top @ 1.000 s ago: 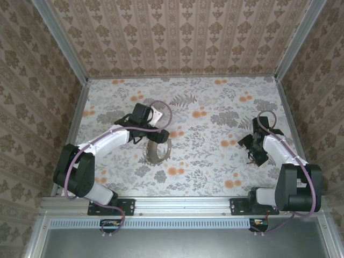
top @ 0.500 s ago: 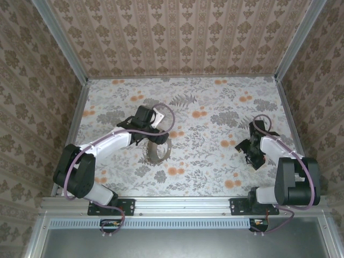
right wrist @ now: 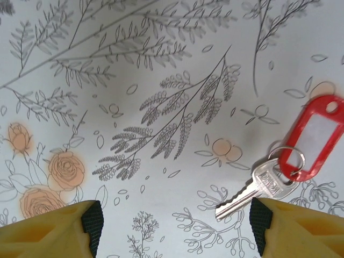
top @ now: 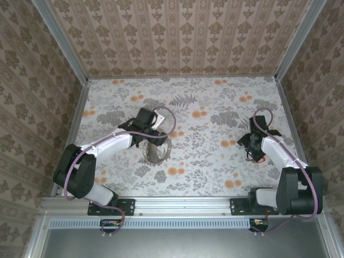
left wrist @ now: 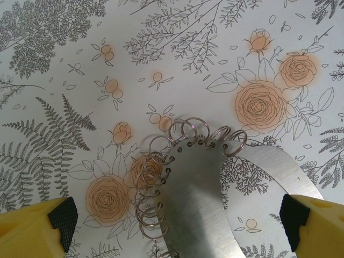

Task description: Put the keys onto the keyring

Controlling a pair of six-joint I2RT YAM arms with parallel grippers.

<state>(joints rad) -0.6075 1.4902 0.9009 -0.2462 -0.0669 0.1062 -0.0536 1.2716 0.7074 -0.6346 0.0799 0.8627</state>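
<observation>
The keyring [left wrist: 204, 193] is a broad loop of brushed metal strip lying flat, with several small wire rings [left wrist: 148, 177] threaded through holes along its rim. From above, the keyring [top: 158, 150] sits left of centre. My left gripper [left wrist: 177, 226] hangs open right over it, with one pad on each side and not touching it; from above the left gripper [top: 152, 138] sits at the ring's far edge. One of the keys, a silver key [right wrist: 252, 192] on a red plastic tag [right wrist: 314, 137], lies flat at the right. My right gripper [right wrist: 176, 226] is open, and the key's tip lies just inside its right pad [right wrist: 260, 223].
The floor is a floral-printed sheet [top: 209, 134] walled by patterned panels on three sides. Metal rails [top: 177, 203] run along the near edge where both arm bases are bolted. The right arm [top: 279, 153] stands close to the right wall.
The left arm has edged right and nearer to the keyring. The right arm's wrist has shifted slightly back and straightened over the key.
</observation>
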